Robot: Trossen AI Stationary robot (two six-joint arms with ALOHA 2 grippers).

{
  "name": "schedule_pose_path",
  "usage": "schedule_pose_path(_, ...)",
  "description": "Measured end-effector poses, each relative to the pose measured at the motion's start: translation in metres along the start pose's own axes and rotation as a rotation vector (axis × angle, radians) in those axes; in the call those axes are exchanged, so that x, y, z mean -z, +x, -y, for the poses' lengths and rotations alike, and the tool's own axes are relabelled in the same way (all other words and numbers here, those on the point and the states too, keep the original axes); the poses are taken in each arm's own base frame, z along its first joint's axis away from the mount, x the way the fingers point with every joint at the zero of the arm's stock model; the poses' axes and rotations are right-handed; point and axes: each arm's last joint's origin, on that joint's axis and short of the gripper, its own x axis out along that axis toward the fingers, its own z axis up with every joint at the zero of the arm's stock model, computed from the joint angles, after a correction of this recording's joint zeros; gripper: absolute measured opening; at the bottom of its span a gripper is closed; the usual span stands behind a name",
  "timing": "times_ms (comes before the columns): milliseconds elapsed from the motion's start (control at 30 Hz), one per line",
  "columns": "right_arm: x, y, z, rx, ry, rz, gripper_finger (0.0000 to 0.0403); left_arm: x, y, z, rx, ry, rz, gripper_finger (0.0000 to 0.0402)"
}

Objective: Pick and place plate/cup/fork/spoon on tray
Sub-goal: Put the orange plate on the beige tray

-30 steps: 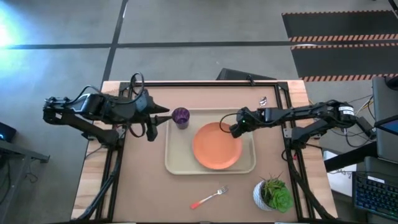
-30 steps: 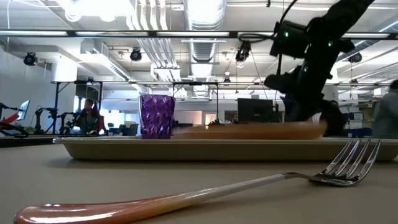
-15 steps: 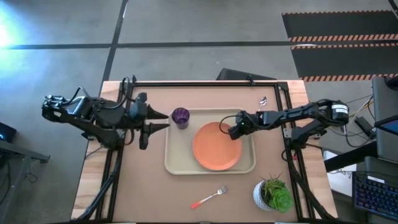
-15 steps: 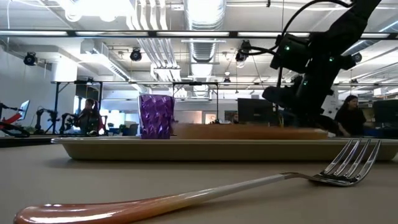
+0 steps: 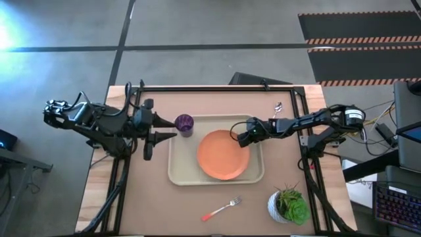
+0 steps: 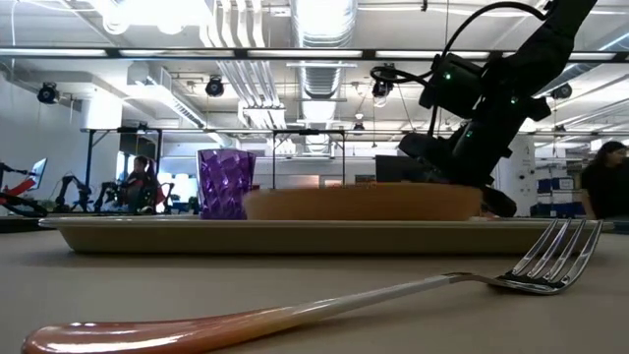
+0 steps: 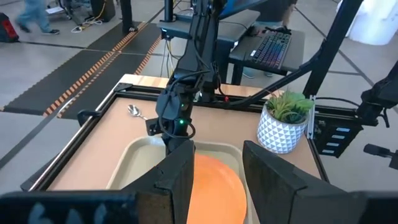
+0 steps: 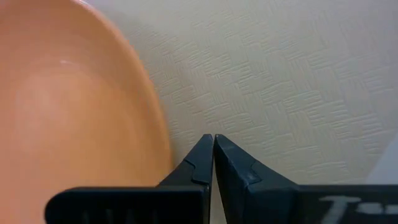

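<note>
Tray (image 5: 172, 172) — cream, woven-textured, round-cornered

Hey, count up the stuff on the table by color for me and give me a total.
Orange: 1, the plate
Purple: 1, the cup
Cream: 1, the tray
Silver: 2, the fork with a red-orange handle and the spoon
White and green: 1, the potted plant
Total: 6
</note>
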Motion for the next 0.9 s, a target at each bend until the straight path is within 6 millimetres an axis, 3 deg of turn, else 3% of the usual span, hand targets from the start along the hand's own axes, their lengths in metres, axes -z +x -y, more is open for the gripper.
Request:
schedule_pose_path(300, 0.005, -0.007, 0.001, 0.047, -0.012, -0.024, 0.0008, 0.0, 0.0, 0.0, 0.0, 0.0, 0.0, 0.012)
schedule_pose_path(567, -0.003, -0.058, -0.014, 0.187, -0.062, 0.037, 0.0008, 0.0, 0.0, 0.0, 0.0, -0.002, 0.001, 0.012)
schedule_pose_path(733, -0.007, -0.082, -0.028, 0.251, -0.039, 0.179, 0.0008, 0.0, 0.0, 0.0, -0.001, -0.003, 0.002, 0.012)
schedule_pose_path(900, 0.001, -0.077, -0.033, 0.302, 0.002, 0.209, 0.0008, 0.0, 0.001, 0.0, -0.002, -0.002, 0.0, 0.012)
